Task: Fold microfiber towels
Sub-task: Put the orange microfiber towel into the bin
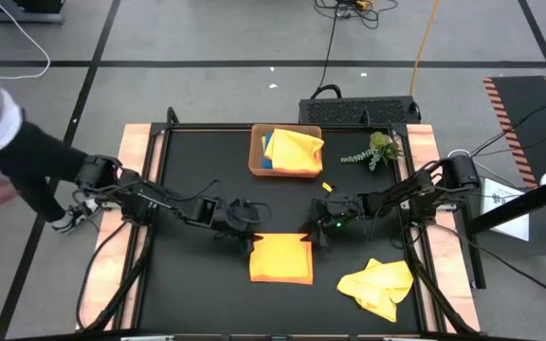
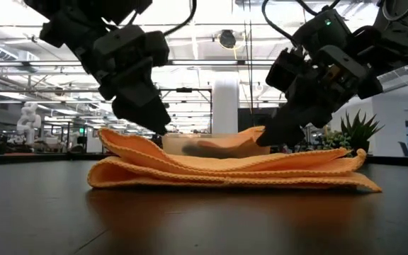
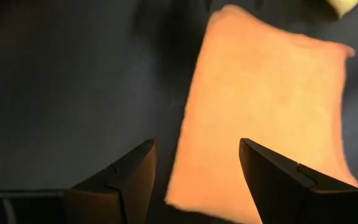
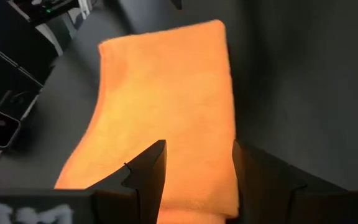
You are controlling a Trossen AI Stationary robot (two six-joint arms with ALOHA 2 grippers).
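An orange microfiber towel (image 1: 281, 258) lies folded in several layers on the black table, near its middle front. In the low view the orange towel (image 2: 232, 168) shows its stacked edges, the top layer humped up. My left gripper (image 1: 250, 239) stands open over the towel's far left corner (image 3: 191, 193). My right gripper (image 1: 313, 233) stands open over the far right corner (image 4: 197, 186). Both slant down, with nothing pinched. A crumpled yellow towel (image 1: 377, 284) lies at the front right.
A brown tray (image 1: 258, 152) at the back centre holds a yellow towel (image 1: 295, 149) on top of a blue one. A green plant sprig (image 1: 375, 150) lies to its right. A person (image 1: 8, 142) stands off the table's left side. Bare black tabletop lies at the front left.
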